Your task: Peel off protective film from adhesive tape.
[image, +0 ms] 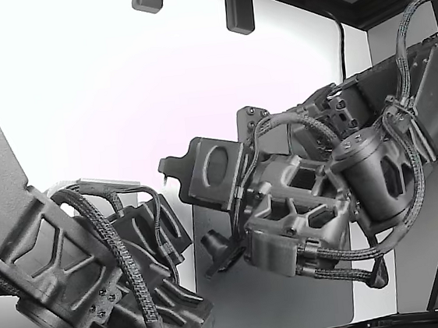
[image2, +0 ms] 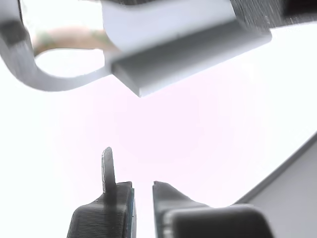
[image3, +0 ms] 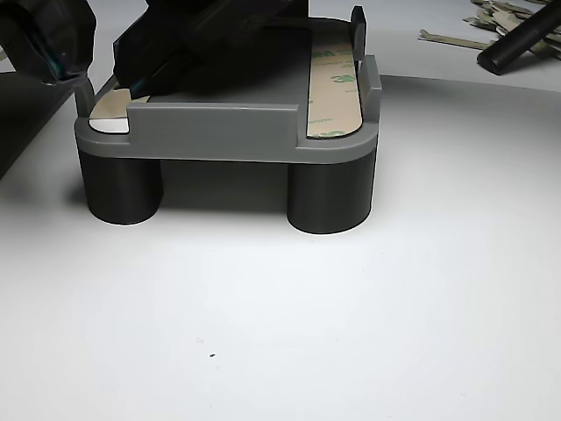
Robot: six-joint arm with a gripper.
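Observation:
In the wrist view my gripper (image2: 142,191) shows two dark fingers (image2: 111,208) with a narrow gap and nothing between them. It hangs apart from the grey fixture (image2: 173,54), which is blurred. The other view shows the same fixture (image3: 219,132) on two round legs. On one side lies a strip of adhesive tape (image3: 335,79) with its printed protective film on. A second strip (image3: 110,107) sits at the opposite side, half hidden under a dark arm part (image3: 202,39). The tan strip (image2: 69,35) also appears in the wrist view.
Several peeled film strips (image3: 491,19) and a black rod (image3: 517,39) lie behind the fixture on the white table (image3: 351,307). In the exterior view two dark arms (image: 301,194) crowd together over a grey mat (image: 296,297). A dark block (image3: 48,39) stands beside the fixture.

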